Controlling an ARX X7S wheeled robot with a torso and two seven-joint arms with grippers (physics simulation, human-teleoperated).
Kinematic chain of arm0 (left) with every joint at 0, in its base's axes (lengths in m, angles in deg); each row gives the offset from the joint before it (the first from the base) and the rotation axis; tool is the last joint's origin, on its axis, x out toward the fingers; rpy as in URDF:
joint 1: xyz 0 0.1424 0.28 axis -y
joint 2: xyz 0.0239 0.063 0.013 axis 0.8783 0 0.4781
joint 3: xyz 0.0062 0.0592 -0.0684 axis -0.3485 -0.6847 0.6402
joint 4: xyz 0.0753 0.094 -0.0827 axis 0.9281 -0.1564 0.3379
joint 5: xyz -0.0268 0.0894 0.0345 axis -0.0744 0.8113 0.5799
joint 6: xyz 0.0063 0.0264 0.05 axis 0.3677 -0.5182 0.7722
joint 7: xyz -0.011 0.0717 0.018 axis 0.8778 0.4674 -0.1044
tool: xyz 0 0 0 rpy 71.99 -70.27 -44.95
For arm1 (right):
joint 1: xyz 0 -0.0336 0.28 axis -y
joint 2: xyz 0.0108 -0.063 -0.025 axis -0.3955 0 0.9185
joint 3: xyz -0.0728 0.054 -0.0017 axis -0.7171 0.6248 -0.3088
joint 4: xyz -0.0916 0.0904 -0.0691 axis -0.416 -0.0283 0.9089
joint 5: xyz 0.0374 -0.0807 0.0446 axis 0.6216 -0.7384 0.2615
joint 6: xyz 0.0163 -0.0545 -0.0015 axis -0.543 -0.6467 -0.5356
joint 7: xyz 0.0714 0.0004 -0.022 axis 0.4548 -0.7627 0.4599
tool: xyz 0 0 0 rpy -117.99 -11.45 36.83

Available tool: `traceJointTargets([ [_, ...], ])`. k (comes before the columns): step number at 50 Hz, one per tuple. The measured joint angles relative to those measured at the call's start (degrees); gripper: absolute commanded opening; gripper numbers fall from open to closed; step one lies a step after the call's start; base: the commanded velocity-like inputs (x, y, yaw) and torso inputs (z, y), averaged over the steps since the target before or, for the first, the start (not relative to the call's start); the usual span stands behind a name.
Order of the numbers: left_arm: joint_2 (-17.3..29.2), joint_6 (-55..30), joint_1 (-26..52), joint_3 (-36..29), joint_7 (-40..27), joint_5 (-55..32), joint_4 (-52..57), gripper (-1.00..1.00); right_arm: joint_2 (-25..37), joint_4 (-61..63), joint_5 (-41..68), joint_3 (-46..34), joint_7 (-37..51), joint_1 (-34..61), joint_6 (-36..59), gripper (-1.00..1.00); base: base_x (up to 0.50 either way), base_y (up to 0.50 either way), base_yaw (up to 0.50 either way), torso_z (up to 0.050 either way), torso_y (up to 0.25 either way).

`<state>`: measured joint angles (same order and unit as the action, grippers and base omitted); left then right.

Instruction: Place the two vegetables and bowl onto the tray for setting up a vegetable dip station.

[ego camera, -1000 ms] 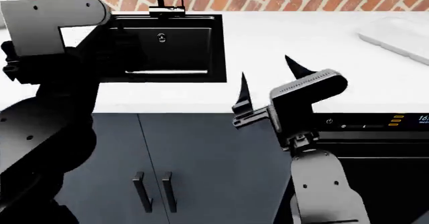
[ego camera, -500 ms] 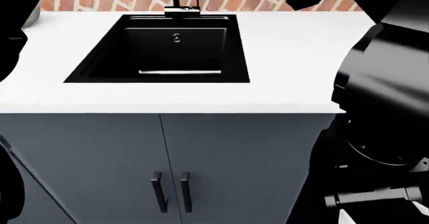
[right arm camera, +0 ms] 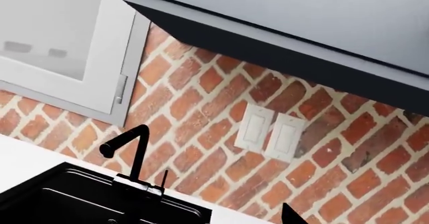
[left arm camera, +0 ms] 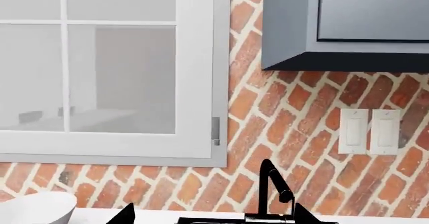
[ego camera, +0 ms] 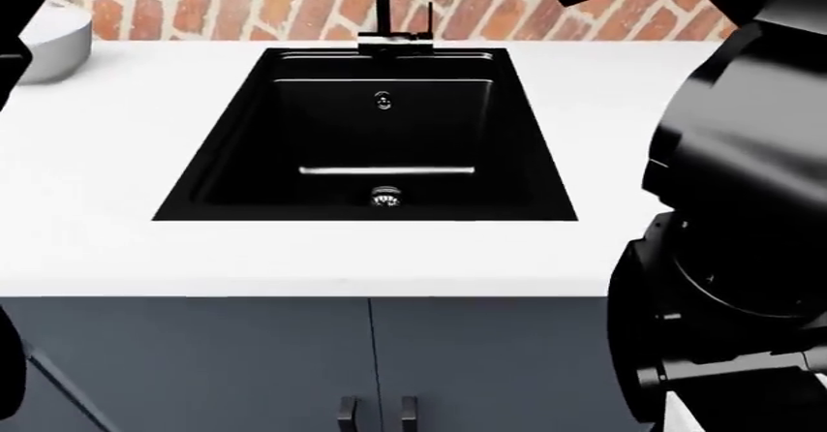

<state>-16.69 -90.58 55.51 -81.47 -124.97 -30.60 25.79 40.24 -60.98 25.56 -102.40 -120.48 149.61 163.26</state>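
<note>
The white bowl (ego camera: 49,41) stands on the counter at the far left, by the brick wall; its rim also shows in the left wrist view as the bowl (left arm camera: 35,206). My left gripper (left arm camera: 214,217) is open and empty, raised and facing the wall, with the bowl off to one side of it. My right gripper (right arm camera: 208,221) is open too; only one fingertip (right arm camera: 292,215) shows, above the counter beside the sink. Neither gripper appears in the head view. The two vegetables and the tray are out of view.
A black sink (ego camera: 368,141) with a black faucet (ego camera: 382,6) is set in the white counter (ego camera: 104,229). My right arm (ego camera: 743,219) fills the head view's right side. The wall holds a window (left arm camera: 107,68), a cabinet (left arm camera: 348,28) and switches (left arm camera: 368,131).
The head view has swung left and toward the sink. The bowl has come into sight at the left. The right arm has risen and its gripper has left the head view.
</note>
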Motion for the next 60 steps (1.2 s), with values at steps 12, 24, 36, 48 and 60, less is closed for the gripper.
traceJointTargets([
  [12,0.43,0.56,0.18,-0.28,-0.10,-0.36,-0.29,1.00,0.11,-0.03,-0.75,-1.08,-1.22,0.24,0.08,1.00,0.19,0.50,0.00,0.000,0.000],
  [24,0.69,0.97,0.14,-0.63,-0.33,-0.77,-0.42,1.00,0.00,0.04,-1.23,-1.46,-1.82,0.37,0.00,1.00,0.19,0.50,0.00,0.000,0.000],
  [36,0.95,1.41,0.10,-1.01,-0.47,-1.02,-0.57,1.00,-0.08,0.11,-1.58,-1.73,-2.18,0.62,-0.01,1.00,0.19,0.50,0.00,0.000,0.001],
  [48,1.19,1.89,-0.08,-1.36,-0.59,-1.21,-0.68,1.00,-0.16,0.38,-1.35,-1.80,-2.17,0.61,-0.24,1.00,0.23,0.50,0.00,0.000,0.000],
  [60,1.44,2.34,-0.16,-1.74,-0.65,-1.35,-0.82,1.00,-0.04,0.59,-1.19,-2.20,-2.25,0.74,-0.31,1.00,0.27,0.50,0.00,0.000,0.001],
])
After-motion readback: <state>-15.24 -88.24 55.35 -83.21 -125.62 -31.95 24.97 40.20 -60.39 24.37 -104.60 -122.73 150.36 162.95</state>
